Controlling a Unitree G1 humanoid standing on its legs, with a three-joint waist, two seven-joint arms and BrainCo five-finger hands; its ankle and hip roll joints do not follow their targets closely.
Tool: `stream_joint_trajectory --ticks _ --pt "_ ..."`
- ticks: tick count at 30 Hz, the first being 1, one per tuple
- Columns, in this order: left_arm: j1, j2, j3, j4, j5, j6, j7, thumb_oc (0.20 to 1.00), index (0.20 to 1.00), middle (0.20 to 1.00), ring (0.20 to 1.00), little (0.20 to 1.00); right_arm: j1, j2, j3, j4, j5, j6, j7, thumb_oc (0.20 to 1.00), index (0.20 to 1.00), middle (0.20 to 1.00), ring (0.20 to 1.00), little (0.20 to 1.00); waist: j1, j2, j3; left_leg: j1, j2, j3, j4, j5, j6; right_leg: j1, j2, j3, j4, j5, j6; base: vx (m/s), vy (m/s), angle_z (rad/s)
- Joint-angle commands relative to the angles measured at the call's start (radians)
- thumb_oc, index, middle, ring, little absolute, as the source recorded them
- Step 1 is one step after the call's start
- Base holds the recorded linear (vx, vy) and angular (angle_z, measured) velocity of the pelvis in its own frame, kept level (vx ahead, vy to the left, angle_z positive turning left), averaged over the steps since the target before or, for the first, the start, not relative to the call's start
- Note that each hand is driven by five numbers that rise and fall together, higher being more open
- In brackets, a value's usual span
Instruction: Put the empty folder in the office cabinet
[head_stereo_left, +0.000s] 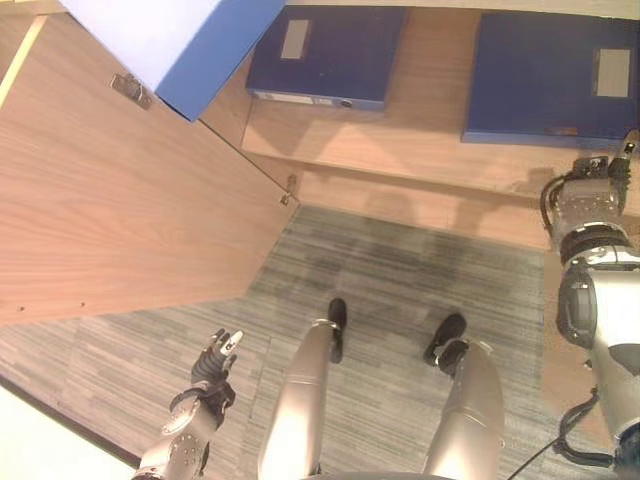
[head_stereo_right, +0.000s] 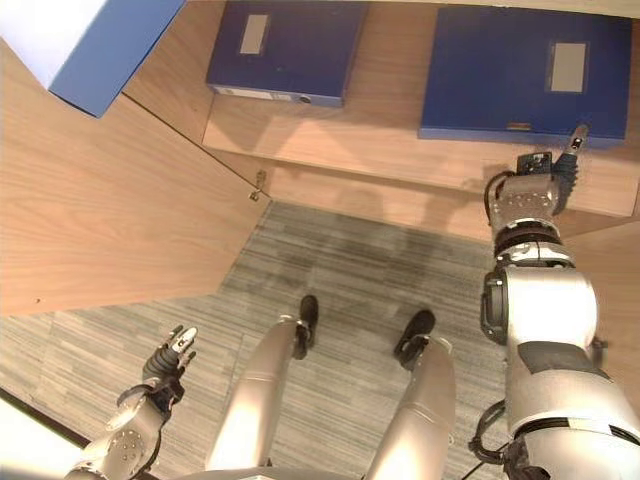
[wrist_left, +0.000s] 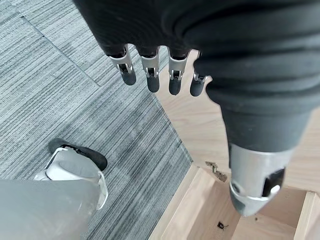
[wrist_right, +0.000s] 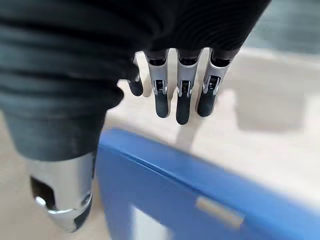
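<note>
Two dark blue folders lie flat on the cabinet shelf (head_stereo_left: 400, 150): one at the left (head_stereo_left: 325, 50), a wider one at the right (head_stereo_left: 550, 75). My right hand (head_stereo_right: 535, 190) hovers at the shelf's front edge just before the right folder (wrist_right: 175, 200). Its fingers (wrist_right: 182, 95) are straight and open, holding nothing and apart from the folder. Low over the carpet, my left hand (head_stereo_left: 215, 360) hangs open and idle, fingers (wrist_left: 150, 75) relaxed.
The cabinet's wooden door (head_stereo_left: 120, 200) stands swung open at the left, with a hinge (head_stereo_left: 288, 195) at its inner edge. A lighter blue box-like thing (head_stereo_left: 215, 50) juts in at the top left. Grey carpet (head_stereo_left: 380, 270) lies before the cabinet.
</note>
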Motion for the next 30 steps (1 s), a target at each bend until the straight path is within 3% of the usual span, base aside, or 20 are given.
stream_joint_trajectory --ticks 1,3,4,6,7,10,11,15,19,25,26,30 --pt "0.025 0.066 0.046 -0.032 0.06 -0.003 -0.056 1.0 1.0 1.0 1.0 1.0 -0.029 -0.048 0.101 0.039 -0.39 0.195 0.153 1.0 1.0 1.0 1.0 1.0 0.015 -0.016 0.058 -0.031 0.032 0.006 -0.018 -0.028 0.006 0.098 0.014 0.027 0.071 -0.118 0.045 -0.05 -0.036 -0.03" --pt "0.038 0.09 0.054 -0.036 0.085 0.013 -0.096 1.0 1.0 1.0 1.0 1.0 -0.016 -0.047 0.211 0.083 -0.609 0.25 0.251 1.0 1.0 1.0 1.0 1.0 0.016 -0.019 0.057 -0.034 0.033 0.003 -0.018 -0.021 0.006 0.097 0.014 0.024 0.07 -0.115 0.042 -0.03 -0.026 -0.04" --pt "0.04 0.089 0.056 -0.036 0.086 0.013 -0.097 1.0 1.0 1.0 1.0 1.0 -0.019 -0.047 0.213 0.087 -0.612 0.249 0.254 1.0 1.0 1.0 1.0 1.0 0.015 -0.018 0.057 -0.034 0.034 0.003 -0.018 -0.022 0.006 0.097 0.015 0.023 0.07 -0.115 0.042 -0.02 -0.031 -0.07" --pt "0.059 0.102 0.072 -0.03 0.127 0.03 -0.145 1.0 1.0 1.0 1.0 1.0 -0.012 -0.036 0.364 0.073 -0.883 0.247 0.351 1.0 1.0 1.0 1.0 1.0 0.021 -0.021 0.051 -0.034 0.036 0.002 -0.026 -0.01 0.005 0.098 0.018 0.018 0.064 -0.109 0.042 -0.02 -0.029 -0.08" --pt "0.059 0.101 0.073 -0.03 0.127 0.03 -0.145 1.0 1.0 1.0 1.0 1.0 -0.013 -0.036 0.365 0.074 -0.884 0.247 0.351 1.0 1.0 1.0 1.0 1.0 0.021 -0.021 0.051 -0.034 0.036 0.002 -0.025 -0.01 0.005 0.098 0.018 0.018 0.064 -0.109 0.042 -0.01 -0.012 -0.06" --pt "0.061 0.094 0.093 -0.019 0.151 0.033 -0.166 1.0 1.0 1.0 1.0 1.0 -0.004 -0.023 0.485 0.001 -1.079 0.225 0.41 1.0 1.0 1.0 1.0 1.0 0.027 -0.022 0.051 -0.035 0.038 0.0 -0.033 -0.002 0.003 0.098 0.018 0.015 0.057 -0.104 0.044 -0.02 -0.011 -0.06" --pt "0.053 0.086 0.108 -0.01 0.163 0.029 -0.169 1.0 1.0 1.0 1.0 1.0 0.002 -0.004 0.564 -0.043 -1.233 0.22 0.424 1.0 1.0 1.0 1.0 1.0 0.029 -0.024 0.049 -0.033 0.038 -0.001 -0.039 0.004 0.002 0.099 0.018 0.013 0.055 -0.101 0.046 -0.02 -0.003 -0.09" --pt "0.022 0.067 0.124 0.003 0.185 0.022 -0.162 1.0 1.0 1.0 1.0 1.0 0.049 0.057 0.619 -0.082 -1.4 0.224 0.444 1.0 1.0 1.0 1.0 1.0 0.029 -0.029 0.052 -0.004 0.039 -0.001 -0.071 0.015 0.0 0.123 0.025 0.009 0.033 -0.092 0.05 -0.01 -0.007 -0.03" --pt "-0.014 0.064 0.123 -0.012 0.218 0.027 -0.172 1.0 1.0 1.0 1.0 1.0 0.14 0.164 0.593 -0.044 -1.52 0.251 0.486 1.0 1.0 1.0 1.0 1.0 0.038 -0.028 0.05 0.075 0.031 -0.004 -0.151 0.037 -0.002 0.205 0.036 -0.012 -0.046 -0.065 0.059 -0.02 -0.037 -0.09" --pt "-0.029 0.061 0.124 -0.013 0.258 0.046 -0.198 1.0 1.0 1.0 1.0 1.0 0.289 0.221 0.567 0.014 -1.668 0.278 0.49 1.0 1.0 1.0 1.0 1.0 0.04 -0.022 0.046 0.194 0.028 -0.009 -0.244 0.069 -0.01 0.341 0.057 -0.034 -0.161 -0.032 0.064 -0.01 -0.03 0.02" --pt "-0.046 0.035 0.11 0.043 0.279 0.06 -0.21 1.0 1.0 1.0 1.0 1.0 0.357 0.24 0.558 0.018 -1.718 0.29 0.507 1.0 1.0 1.0 1.0 1.0 0.035 -0.022 0.041 0.281 0.023 -0.01 -0.309 0.093 -0.014 0.435 0.076 -0.043 -0.249 -0.007 0.065 0.0 -0.035 0.06" --pt "-0.064 -0.019 0.097 0.178 0.285 0.074 -0.222 1.0 1.0 1.0 1.0 1.0 0.415 0.262 0.549 0.004 -1.726 0.293 0.518 1.0 1.0 1.0 1.0 1.0 0.026 -0.025 0.041 0.382 0.027 -0.008 -0.386 0.122 -0.019 0.537 0.099 -0.051 -0.34 0.022 0.068 0.0 -0.024 0.05"
